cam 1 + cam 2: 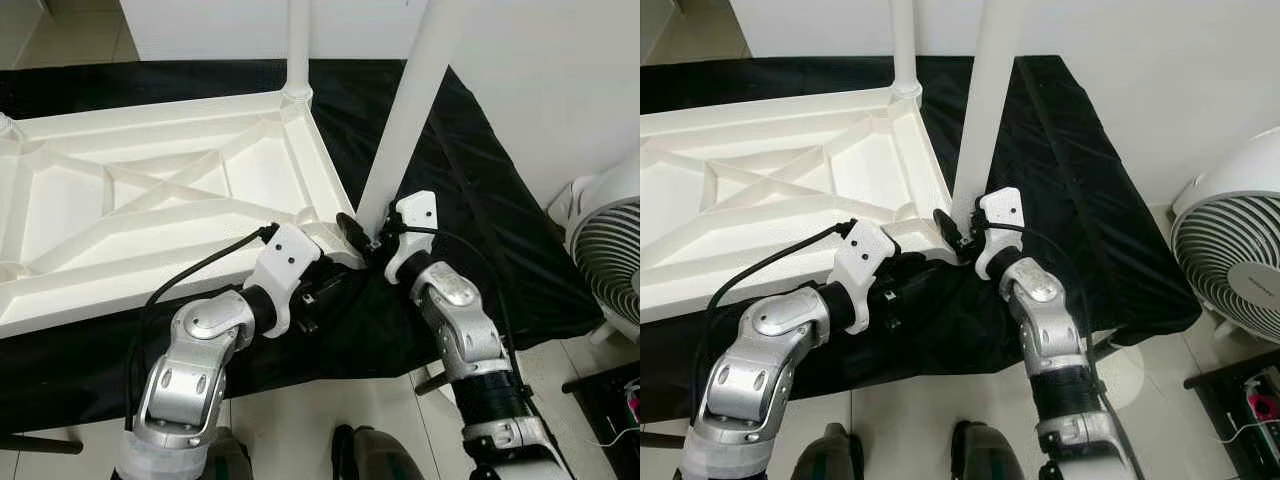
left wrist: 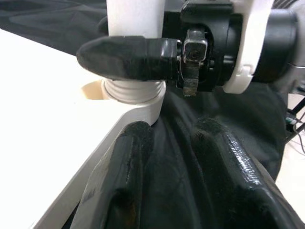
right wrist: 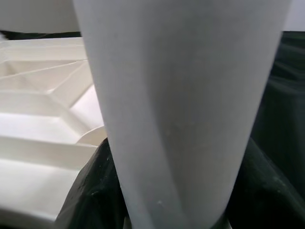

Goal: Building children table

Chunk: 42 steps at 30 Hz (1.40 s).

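Bright, even indoor light, sharp in both head views; soft glare on the silver arms at lower frame; wide-angle bending at the edges; the wrist views' nearest surfaces are blurred, slightly dimmer.

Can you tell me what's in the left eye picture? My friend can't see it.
The robot's right end effector grips a white table leg at the near corner of an upside-down white children's table lying on black cloth. Its left end effector rests just beside that corner. A white fan stands at right.
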### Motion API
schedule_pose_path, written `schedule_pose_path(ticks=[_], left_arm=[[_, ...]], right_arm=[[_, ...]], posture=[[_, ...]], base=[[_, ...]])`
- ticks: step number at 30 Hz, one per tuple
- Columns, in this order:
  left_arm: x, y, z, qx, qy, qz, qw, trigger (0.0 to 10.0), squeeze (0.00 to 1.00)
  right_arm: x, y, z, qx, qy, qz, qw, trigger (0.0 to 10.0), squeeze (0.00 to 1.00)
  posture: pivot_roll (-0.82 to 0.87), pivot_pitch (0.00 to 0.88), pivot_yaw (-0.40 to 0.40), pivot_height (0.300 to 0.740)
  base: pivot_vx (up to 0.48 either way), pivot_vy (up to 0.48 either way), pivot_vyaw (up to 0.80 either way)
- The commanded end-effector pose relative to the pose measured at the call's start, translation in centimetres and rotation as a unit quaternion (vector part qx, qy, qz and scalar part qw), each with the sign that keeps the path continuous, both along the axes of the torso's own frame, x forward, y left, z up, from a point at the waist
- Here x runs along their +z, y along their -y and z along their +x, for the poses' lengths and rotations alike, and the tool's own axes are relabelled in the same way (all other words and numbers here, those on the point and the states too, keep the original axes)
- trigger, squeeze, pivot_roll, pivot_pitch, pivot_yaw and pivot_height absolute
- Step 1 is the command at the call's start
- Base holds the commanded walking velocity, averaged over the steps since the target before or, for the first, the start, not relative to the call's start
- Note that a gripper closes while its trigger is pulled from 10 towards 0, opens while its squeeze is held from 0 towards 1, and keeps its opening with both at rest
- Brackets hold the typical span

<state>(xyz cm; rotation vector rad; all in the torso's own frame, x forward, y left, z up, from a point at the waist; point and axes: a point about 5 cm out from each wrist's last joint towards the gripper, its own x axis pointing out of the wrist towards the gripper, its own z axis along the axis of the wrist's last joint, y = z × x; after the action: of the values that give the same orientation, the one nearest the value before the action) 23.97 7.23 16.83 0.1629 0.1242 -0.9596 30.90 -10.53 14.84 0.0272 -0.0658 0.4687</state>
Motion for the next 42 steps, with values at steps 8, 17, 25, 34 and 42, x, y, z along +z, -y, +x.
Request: schedule_pose_path(ticks=[8, 17, 25, 34, 42], left_arm=[[-0.2, -0.7, 1.7, 0.140, 0.038, 0.000, 0.989, 10.0, 0.00], [0.6, -0.8, 2.0, 0.144, 0.045, -0.012, 0.988, 10.0, 0.00], [0.8, -0.9, 1.9, 0.135, 0.052, -0.010, 0.990, 10.0, 0.00], [1.1, -0.9, 1.3, 0.110, 0.050, -0.009, 0.993, 10.0, 0.00], [1.0, -0.6, -0.2, 0.066, 0.042, -0.010, 0.997, 10.0, 0.00]], right_arm=[[-1.6, 0.8, -0.5, -0.148, -0.060, 0.024, 0.987, 0.0, 0.00], [0.0, 0.9, -0.6, -0.111, -0.042, 0.049, 0.992, 10.0, 1.00], [1.6, 2.0, -0.6, -0.009, -0.002, 0.019, 1.000, 10.0, 1.00], [1.2, 3.4, 0.2, 0.135, -0.003, -0.057, 0.989, 10.0, 0.00], [0.6, 2.1, 1.9, 0.213, -0.012, -0.082, 0.973, 10.0, 0.00]], posture=[[-0.08, 0.111, -0.035, 0.740], [-0.07, 0.120, -0.008, 0.740], [-0.07, 0.119, -0.001, 0.740], [-0.06, 0.118, -0.003, 0.740], [-0.02, 0.116, -0.020, 0.740]], base=[[0.000, 0.000, 0.00], [0.000, 0.000, 0.00], [0.000, 0.000, 0.00], [0.000, 0.000, 0.00], [0.000, 0.000, 0.00]])
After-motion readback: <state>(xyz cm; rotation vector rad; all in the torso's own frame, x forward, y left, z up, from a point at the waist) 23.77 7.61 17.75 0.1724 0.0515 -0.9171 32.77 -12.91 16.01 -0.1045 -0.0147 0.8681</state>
